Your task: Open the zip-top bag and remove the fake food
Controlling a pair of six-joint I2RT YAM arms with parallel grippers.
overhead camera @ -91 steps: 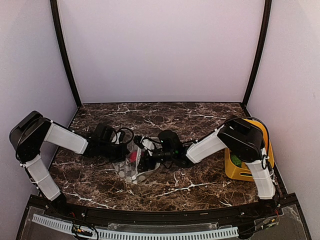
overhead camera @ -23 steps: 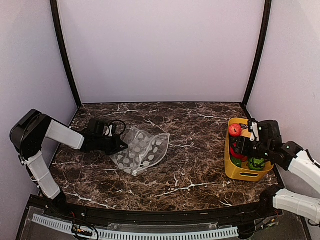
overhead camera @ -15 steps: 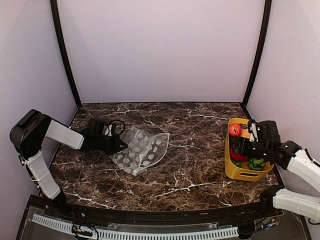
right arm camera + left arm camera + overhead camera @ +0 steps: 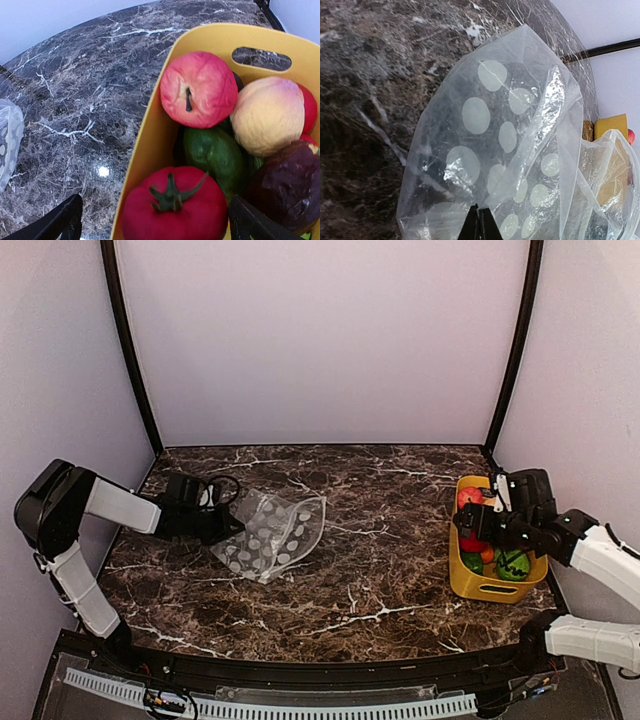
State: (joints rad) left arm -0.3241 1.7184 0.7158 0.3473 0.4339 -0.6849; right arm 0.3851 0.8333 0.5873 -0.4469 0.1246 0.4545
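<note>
My left gripper [image 4: 478,222] clamps the clear polka-dot zip-top bag [image 4: 510,135], seemingly emptied; right gripper [image 4: 157,222] gapes above the yellow plastic bin [image 4: 220,35]; next, let go.

A yellow basket [image 4: 470,588] (slotted handle) sits on the marble table [image 4: 380,490] — a green toy vegetable [image 4: 215,152] lies inside.

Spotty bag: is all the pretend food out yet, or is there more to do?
Nearly finished, it seems. Done: the spotty bag looks open and empty, and the toy fruits sit in the yellow bin. In hand: the left claw pinches the bag's edge; the right claw hangs open over the bin. Left: nothing I can see.
</note>
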